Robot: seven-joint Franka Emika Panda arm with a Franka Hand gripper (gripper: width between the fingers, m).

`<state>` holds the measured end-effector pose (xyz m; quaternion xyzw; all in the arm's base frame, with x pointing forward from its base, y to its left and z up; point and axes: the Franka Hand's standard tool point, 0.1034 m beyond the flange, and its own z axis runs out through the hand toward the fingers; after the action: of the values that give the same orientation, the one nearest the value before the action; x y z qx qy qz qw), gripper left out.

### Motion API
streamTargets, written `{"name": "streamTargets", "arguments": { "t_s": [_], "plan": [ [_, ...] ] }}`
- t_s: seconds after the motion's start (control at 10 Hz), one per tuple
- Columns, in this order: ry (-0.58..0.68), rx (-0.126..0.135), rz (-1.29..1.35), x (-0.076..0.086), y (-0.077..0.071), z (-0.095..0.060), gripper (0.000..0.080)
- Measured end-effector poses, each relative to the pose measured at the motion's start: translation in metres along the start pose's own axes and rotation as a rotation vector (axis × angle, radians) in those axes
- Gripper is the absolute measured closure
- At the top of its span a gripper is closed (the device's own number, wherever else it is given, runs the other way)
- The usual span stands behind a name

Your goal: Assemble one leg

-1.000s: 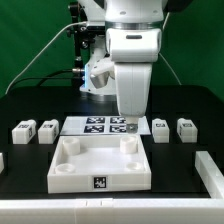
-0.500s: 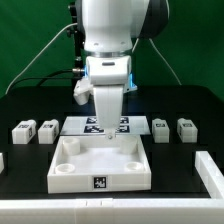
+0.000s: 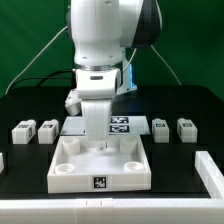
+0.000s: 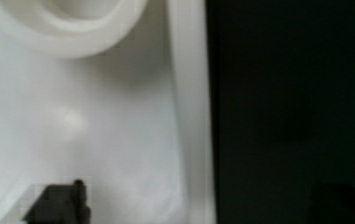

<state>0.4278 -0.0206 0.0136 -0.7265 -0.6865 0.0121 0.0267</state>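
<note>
I'm seeing the two-finger gripper (image 3: 100, 143) hanging low astride the back wall of the large white square plastic tray (image 3: 70, 175). The exterior view isn't separating the fingers, but the wrist view is showing both dark fingertips spread wide, one of them (image 4: 58, 203) over the tray's white floor near a round socket (image 4: 89, 25), so I can tell the jaws are apart. The small white plastic rectangular leg posts are resting on the black table (image 3: 170, 160), well apart from the gripper. Two (image 3: 46, 130) (image 3: 22, 130) are sitting at roughly 9 o'clock and two (image 3: 160, 128) (image 3: 186, 128) at roughly 3 o'clock, each showing a black-and-white square marker toward the camera.
</note>
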Motion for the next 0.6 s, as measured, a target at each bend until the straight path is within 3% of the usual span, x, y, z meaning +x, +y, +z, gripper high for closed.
{"name": "streamTargets", "arguments": {
  "t_s": [0.1, 0.3, 0.4, 0.5, 0.6],
  "plan": [
    [0.000, 0.001, 0.000, -0.0001, -0.0003, 0.0003, 0.0291],
    [0.000, 0.002, 0.000, -0.0001, -0.0006, 0.0006, 0.0610],
    [0.000, 0.002, 0.000, -0.0001, -0.0007, 0.0007, 0.0610],
    [0.000, -0.001, 0.002, -0.0002, 0.0001, 0.0003, 0.0731],
    [0.000, -0.003, 0.002, -0.0004, 0.0004, 0.0001, 0.0739]
  ]
}}
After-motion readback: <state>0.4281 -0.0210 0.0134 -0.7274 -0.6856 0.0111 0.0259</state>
